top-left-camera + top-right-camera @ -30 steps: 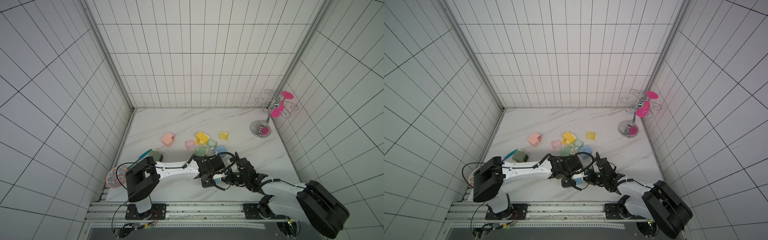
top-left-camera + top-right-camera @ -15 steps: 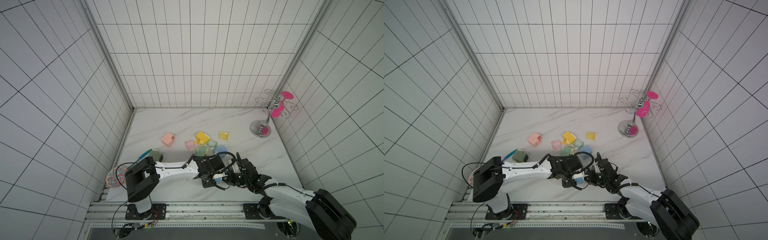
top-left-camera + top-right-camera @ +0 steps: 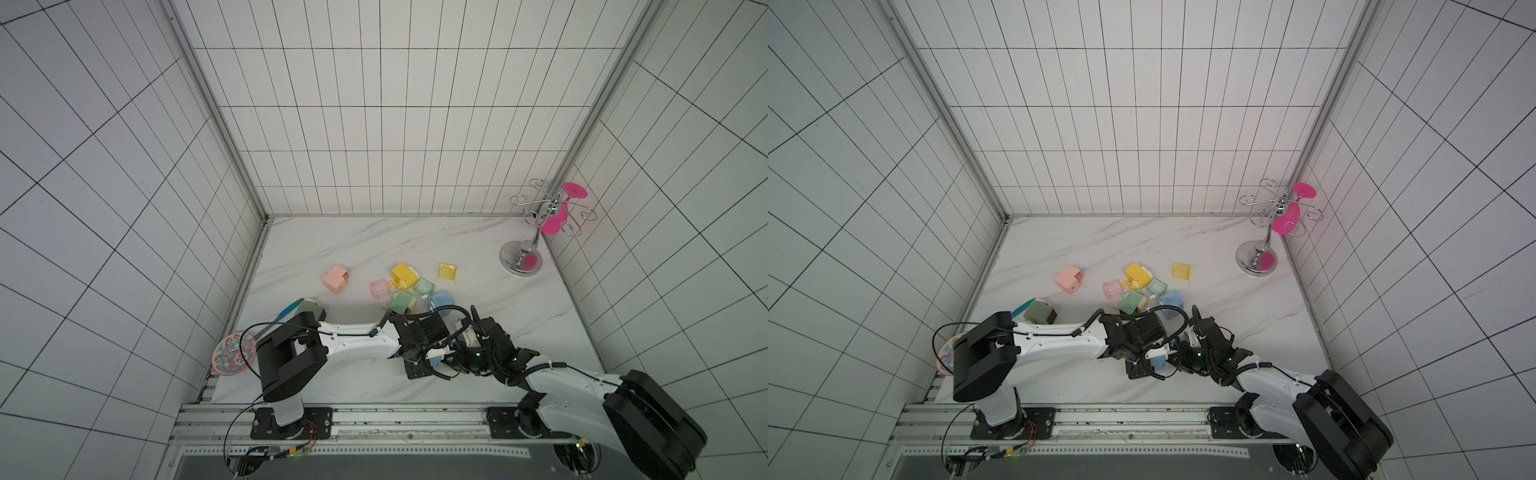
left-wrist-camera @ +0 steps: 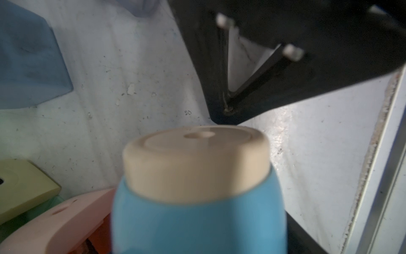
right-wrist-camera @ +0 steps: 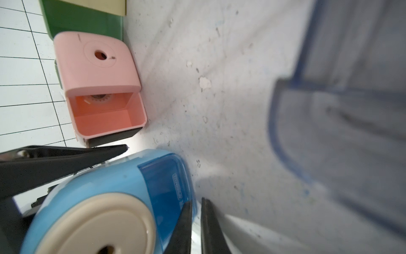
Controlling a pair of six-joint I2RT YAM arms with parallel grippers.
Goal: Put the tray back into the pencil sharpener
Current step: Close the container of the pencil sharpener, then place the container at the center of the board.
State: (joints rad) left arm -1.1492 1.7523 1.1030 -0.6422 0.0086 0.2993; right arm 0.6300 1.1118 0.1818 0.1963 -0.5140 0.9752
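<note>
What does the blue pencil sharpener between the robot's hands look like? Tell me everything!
The blue pencil sharpener is smooth, rounded light-blue plastic. One end is a round cream face with a small pencil hole. A see-through darker blue tray sits pushed into its side, carrying a tiny label. It is near the front of the table. A black finger lies along it; whether it presses, I cannot tell.

Left arm (image 3: 357, 345) and right arm (image 3: 573, 382) low, facing; right fingers (image 5: 183, 231) together.
</note>
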